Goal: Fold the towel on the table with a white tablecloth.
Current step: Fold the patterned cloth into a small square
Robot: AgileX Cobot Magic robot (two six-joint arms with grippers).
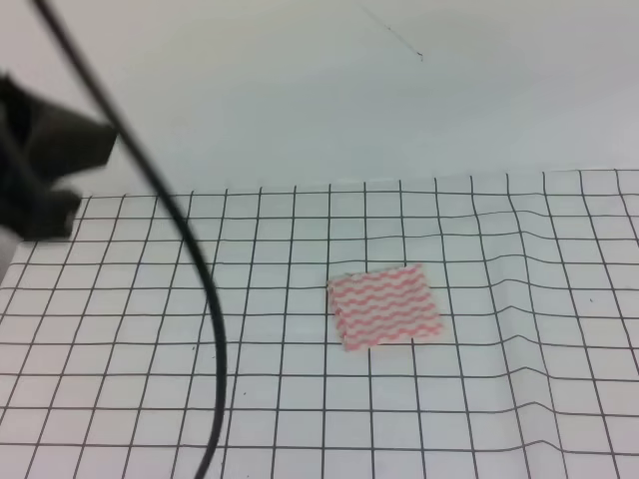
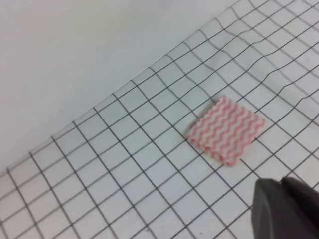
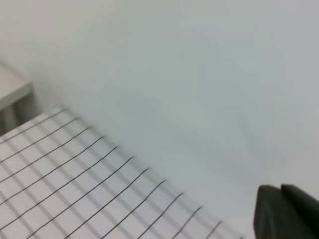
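1. Exterior high view shows the thin towel with pink-red wavy stripes on white (image 1: 384,306) lying as a small, compact rectangle near the middle of the wide flat worktop (image 1: 300,439), on the white tablecloth with a thin black grid (image 1: 120,329).
2. Its left edge looks layered, so I judge the fold is already made; little seems left.
3. Nothing touches the towel.
4. Left pincer (image 2: 286,209) appears only as a dark corner in its wrist view, well apart from the towel (image 2: 227,130); open or closed, I cannot tell.
5. Right pincer (image 3: 286,211) points toward the pale wall (image 3: 174,74), away from the towel; its state I cannot tell either.
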